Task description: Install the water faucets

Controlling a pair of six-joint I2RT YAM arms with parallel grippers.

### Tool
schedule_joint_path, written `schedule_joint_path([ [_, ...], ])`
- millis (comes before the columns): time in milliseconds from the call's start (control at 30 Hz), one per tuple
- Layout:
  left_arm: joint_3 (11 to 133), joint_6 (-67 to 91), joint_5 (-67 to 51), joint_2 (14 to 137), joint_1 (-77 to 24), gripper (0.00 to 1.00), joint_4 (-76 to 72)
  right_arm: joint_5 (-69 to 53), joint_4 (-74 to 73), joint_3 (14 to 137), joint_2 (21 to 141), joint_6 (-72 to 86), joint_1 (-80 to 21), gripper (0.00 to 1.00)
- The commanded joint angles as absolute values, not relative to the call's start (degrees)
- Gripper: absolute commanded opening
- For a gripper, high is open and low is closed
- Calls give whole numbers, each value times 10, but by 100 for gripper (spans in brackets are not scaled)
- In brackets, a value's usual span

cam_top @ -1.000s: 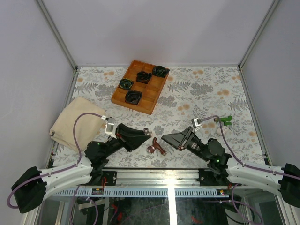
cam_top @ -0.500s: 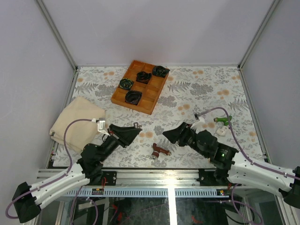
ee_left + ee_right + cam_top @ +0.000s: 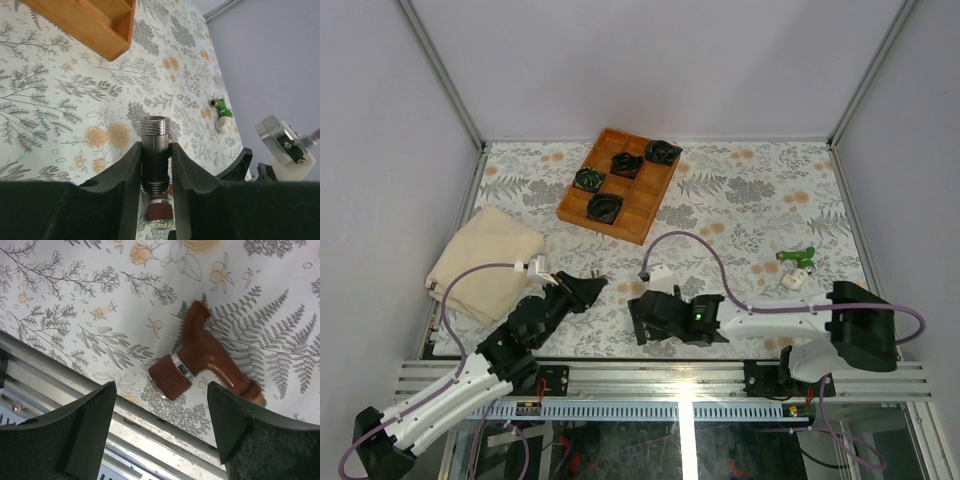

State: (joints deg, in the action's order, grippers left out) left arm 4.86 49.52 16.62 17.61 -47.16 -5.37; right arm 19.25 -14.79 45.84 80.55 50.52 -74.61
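My left gripper [image 3: 155, 147] is shut on a short dark threaded fitting [image 3: 154, 165] with silvery threaded ends; in the top view this gripper [image 3: 590, 284] sits low at the near left. The red-brown faucet [image 3: 205, 357] lies on the patterned table near the front edge. My right gripper [image 3: 161, 385] hangs open just above it, one finger on either side, not touching. From above, the right gripper [image 3: 646, 320] covers that faucet. The green faucet [image 3: 798, 256] lies far right, also seen in the left wrist view [image 3: 220, 107].
A wooden tray [image 3: 640, 208] with several black-and-green coiled bundles stands at the back centre. A folded beige cloth [image 3: 485, 262] lies at the left. A small white piece [image 3: 792, 281] rests beside the green faucet. The metal frame rail [image 3: 150, 440] runs just beyond the table edge.
The right arm has swung left and down over the red-brown faucet, and its jaws have opened wider. The left arm has drawn back toward its base, still holding the fitting.
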Motion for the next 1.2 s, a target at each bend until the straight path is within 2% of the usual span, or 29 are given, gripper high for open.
schedule_joint_path([
  [0, 85, 497, 202, 162, -467, 0, 5, 256, -211, 535, 876, 508, -767, 80],
  [233, 86, 488, 210, 112, -466, 0, 48, 319, -297, 578, 949, 518, -776, 73],
  [433, 77, 488, 207, 93, -466, 0, 54, 350, -363, 590, 962, 498, -777, 74],
  [700, 72, 495, 206, 77, -466, 0, 60, 343, -316, 592, 976, 490, -777, 71],
  [800, 73, 497, 209, 66, -466, 0, 68, 338, -292, 602, 980, 505, -776, 76],
  [933, 70, 503, 216, 50, -466, 0, 77, 373, -288, 609, 983, 578, -777, 76],
  [1067, 73, 502, 217, 40, -466, 0, 87, 426, -328, 615, 999, 655, -776, 69],
  [1167, 77, 497, 219, 35, -466, 0, 97, 421, -336, 624, 1015, 663, -776, 63],
])
